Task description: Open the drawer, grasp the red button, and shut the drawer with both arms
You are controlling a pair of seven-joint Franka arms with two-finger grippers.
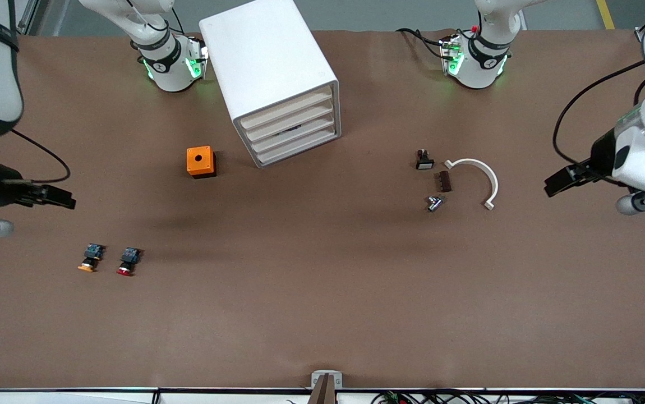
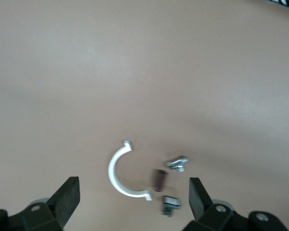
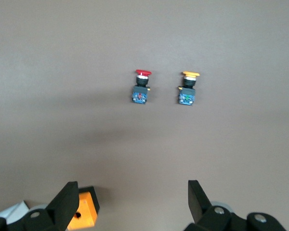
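The white drawer cabinet stands between the arms' bases, and all its drawers look shut. The red-capped button lies on its side toward the right arm's end of the table, nearer the front camera than the orange cube. It also shows in the right wrist view. My right gripper is open and empty over bare table at that end; in its wrist view the button lies well clear of the fingers. My left gripper is open and empty over a white half ring and small parts at the left arm's end, as its wrist view shows.
An orange-capped button lies beside the red one. The orange cube with a hole sits beside the cabinet. A white half ring, a brown piece, a metal part and a small black switch lie near the left gripper.
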